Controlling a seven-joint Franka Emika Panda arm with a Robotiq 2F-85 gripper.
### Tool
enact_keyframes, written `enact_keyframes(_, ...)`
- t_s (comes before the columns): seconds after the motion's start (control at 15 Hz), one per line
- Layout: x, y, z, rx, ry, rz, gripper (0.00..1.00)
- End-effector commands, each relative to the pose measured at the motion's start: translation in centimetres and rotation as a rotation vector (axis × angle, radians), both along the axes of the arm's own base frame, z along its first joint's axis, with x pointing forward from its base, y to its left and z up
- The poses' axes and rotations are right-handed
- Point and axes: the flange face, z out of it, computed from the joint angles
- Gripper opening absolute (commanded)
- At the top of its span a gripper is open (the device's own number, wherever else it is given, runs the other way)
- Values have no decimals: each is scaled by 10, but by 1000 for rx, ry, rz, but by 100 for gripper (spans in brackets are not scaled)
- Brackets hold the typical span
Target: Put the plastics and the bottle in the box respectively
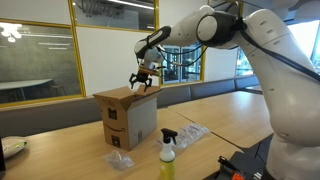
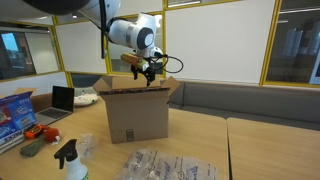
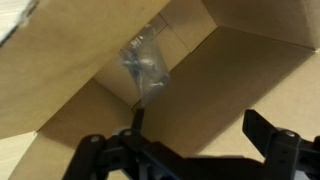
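A brown cardboard box [image 1: 125, 120] stands open on the wooden table; it also shows in an exterior view [image 2: 135, 115]. My gripper [image 1: 143, 80] hovers over its opening, also seen in an exterior view [image 2: 148, 70]. In the wrist view the gripper [image 3: 197, 118] is open and holds nothing. A clear plastic bag [image 3: 145, 65] is inside the box, just past my left finger. More clear plastics [image 1: 190, 134] [image 2: 165, 165] lie on the table in front of the box. A yellow spray bottle [image 1: 167, 150] [image 2: 70, 160] stands near them.
A small plastic piece [image 1: 120, 160] lies at the box's foot. A laptop [image 2: 62, 98], a blue package [image 2: 15, 110] and a red item [image 2: 40, 130] sit beside the box. A padded bench [image 2: 240, 100] and glass walls run behind the table.
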Motion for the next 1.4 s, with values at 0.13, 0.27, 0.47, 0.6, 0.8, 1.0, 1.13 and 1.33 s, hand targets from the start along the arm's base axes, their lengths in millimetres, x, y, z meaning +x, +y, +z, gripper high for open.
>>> enact_keyframes(0.13, -22, -27, 21, -47, 29, -47, 100)
enact_keyframes(0.27, -34, -36, 31, -65, 22, -63, 100)
enact_keyframes(0.47, -61, -49, 48, -97, 13, -86, 100)
enact_keyframes(0.6, -86, -62, 55, -117, 15, -109, 100)
enact_keyframes(0.8, -124, -86, 57, -135, 36, -157, 100)
enact_keyframes(1.0, -160, -114, 43, -142, 80, -213, 100)
enact_keyframes(1.13, -180, -133, 26, -129, 109, -232, 100)
enact_keyframes(1.33, -197, -158, -9, -120, 167, -242, 100)
